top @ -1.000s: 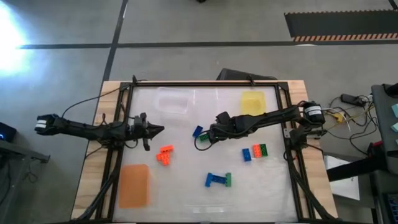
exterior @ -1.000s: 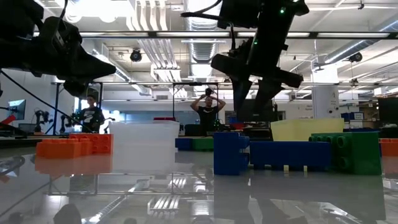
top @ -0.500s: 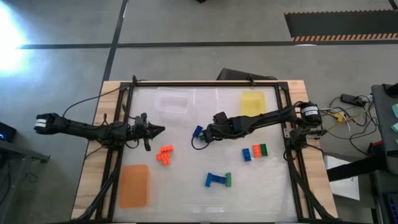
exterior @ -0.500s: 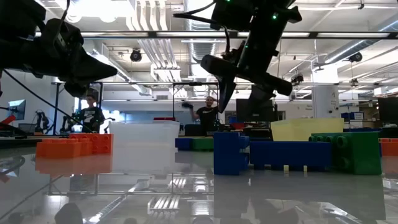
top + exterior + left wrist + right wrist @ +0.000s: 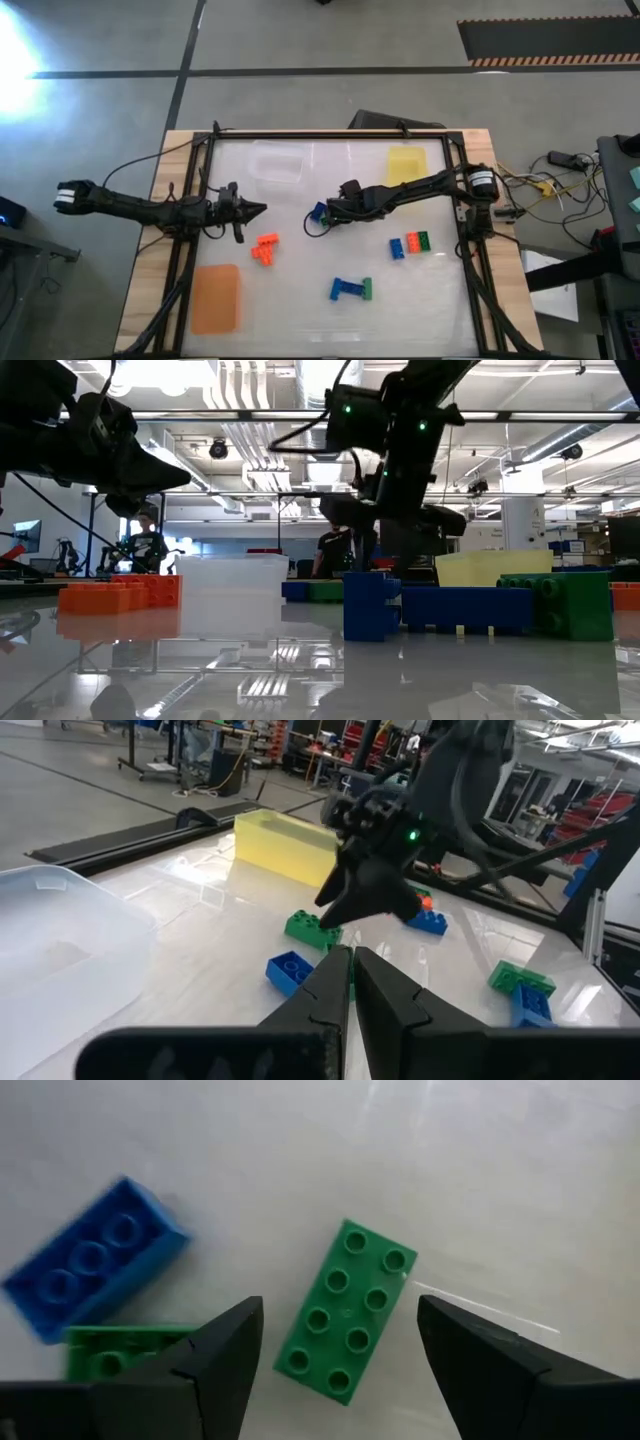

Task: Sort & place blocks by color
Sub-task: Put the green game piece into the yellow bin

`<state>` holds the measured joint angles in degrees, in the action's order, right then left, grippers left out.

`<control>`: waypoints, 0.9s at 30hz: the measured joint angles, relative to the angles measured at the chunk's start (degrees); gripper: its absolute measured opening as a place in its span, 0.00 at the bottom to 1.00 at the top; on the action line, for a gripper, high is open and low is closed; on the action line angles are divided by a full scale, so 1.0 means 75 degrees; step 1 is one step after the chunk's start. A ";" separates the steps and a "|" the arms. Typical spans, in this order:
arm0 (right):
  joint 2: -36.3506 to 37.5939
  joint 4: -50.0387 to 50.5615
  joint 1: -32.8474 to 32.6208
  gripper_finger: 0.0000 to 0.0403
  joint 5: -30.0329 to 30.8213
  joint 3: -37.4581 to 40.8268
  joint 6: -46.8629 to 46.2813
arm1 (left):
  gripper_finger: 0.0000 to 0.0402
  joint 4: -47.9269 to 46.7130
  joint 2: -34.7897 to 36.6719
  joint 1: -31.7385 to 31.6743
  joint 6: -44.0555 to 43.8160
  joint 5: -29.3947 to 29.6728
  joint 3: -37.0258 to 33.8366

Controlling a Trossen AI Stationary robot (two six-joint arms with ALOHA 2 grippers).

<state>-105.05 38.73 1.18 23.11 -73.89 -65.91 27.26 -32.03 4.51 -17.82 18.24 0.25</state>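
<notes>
My right gripper (image 5: pixel 338 1308) stands open, pointing steeply down over a green block (image 5: pixel 345 1312) that lies flat on the table, studs up, between its two fingers and untouched. A blue block (image 5: pixel 95 1270) and another green block (image 5: pixel 120 1342) lie beside it. In the high view this gripper (image 5: pixel 318 220) is mid-table, by the blue block (image 5: pixel 318 210). My left gripper (image 5: pixel 258 209) waits shut and level at the table's left, holding nothing. Orange blocks (image 5: pixel 265 248) lie near it.
An orange mat (image 5: pixel 216 298) lies near left, a clear bin (image 5: pixel 278 162) far left and a yellow one (image 5: pixel 406 164) far right. A blue-orange-green row of blocks (image 5: pixel 410 243) lies to the right. A joined blue and green trio (image 5: pixel 350 289) lies near the front.
My right gripper has gone down and toward the table's left edge, coming over the green and blue blocks at mid-table. The blocks have stayed where they were.
</notes>
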 joint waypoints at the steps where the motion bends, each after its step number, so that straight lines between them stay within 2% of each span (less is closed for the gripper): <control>1: -0.0067 0.0006 0.0027 0.63 -0.0001 0.0000 0.0007 | 0.01 0.0050 -0.0034 0.0000 0.0000 0.0000 -0.0002; 11: -0.0394 -0.0042 0.0150 0.57 0.0027 0.0003 0.0077 | 0.01 0.0186 -0.0128 0.0002 0.0015 0.0000 -0.0003; 16: -0.0388 -0.0050 0.0216 0.49 0.0067 0.0003 0.0163 | 0.01 0.0193 -0.0128 0.0002 0.0015 0.0000 -0.0003; 23: -0.0432 -0.0065 0.0231 0.32 0.0092 0.0003 0.0186 | 0.01 0.0193 -0.0125 0.0003 0.0015 0.0001 -0.0003; 27: -0.0432 -0.0065 0.0234 0.30 0.0016 0.0001 0.0197 | 0.01 0.0190 -0.0125 0.0003 0.0012 0.0000 -0.0003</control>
<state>-108.29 38.24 2.94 23.24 -73.88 -64.43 28.69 -32.97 4.54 -17.74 18.24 0.23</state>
